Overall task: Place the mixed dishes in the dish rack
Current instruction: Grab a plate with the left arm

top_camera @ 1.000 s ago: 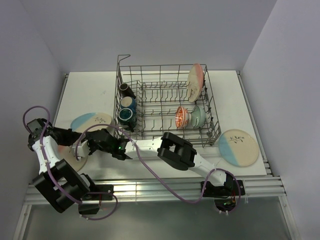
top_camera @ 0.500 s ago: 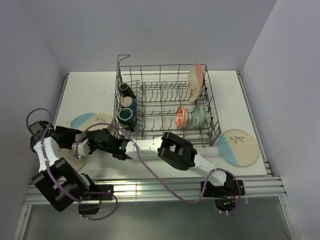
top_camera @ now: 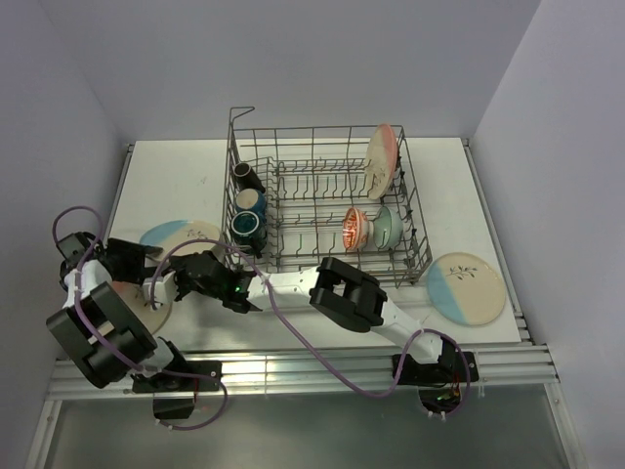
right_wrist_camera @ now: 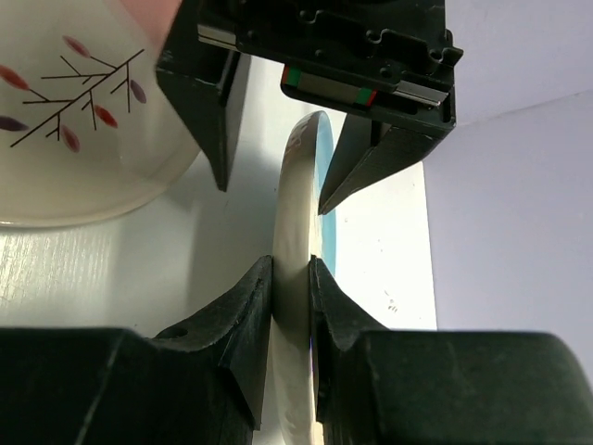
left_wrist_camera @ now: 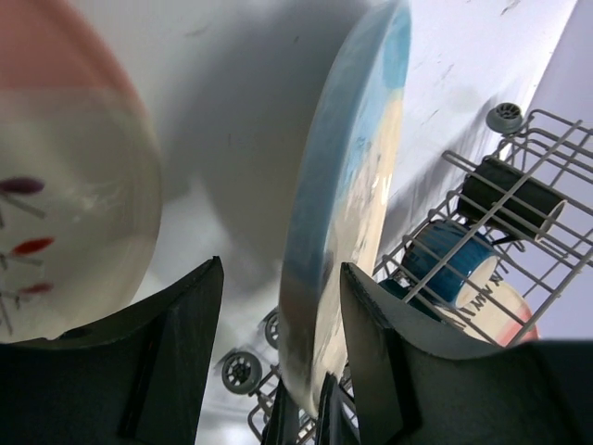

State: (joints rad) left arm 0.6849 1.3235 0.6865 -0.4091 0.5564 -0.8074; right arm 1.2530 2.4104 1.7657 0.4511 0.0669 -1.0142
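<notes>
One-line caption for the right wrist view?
Right gripper clamps the blue-and-cream plate; open left gripper straddles its far rim.

From above, my left arm (top_camera: 98, 332) hides most of the pink plate (top_camera: 159, 311); the left wrist view crops it.

A white table (top_camera: 176, 166) fills the alcove in front of me, boxed in by pale lilac walls: the back wall (top_camera: 293, 59) along its far edge, the left wall (top_camera: 49, 147) and the right wall (top_camera: 557, 147) close against its sides. Faint dark scuffs (top_camera: 206, 180) mark the surface towards the far-left corner. Silver metal rails (top_camera: 293, 368) run the length of the near edge, and a narrower rail (top_camera: 496, 244) follows the right edge. Below the rails lies a dull grey panel (top_camera: 312, 435).
</notes>
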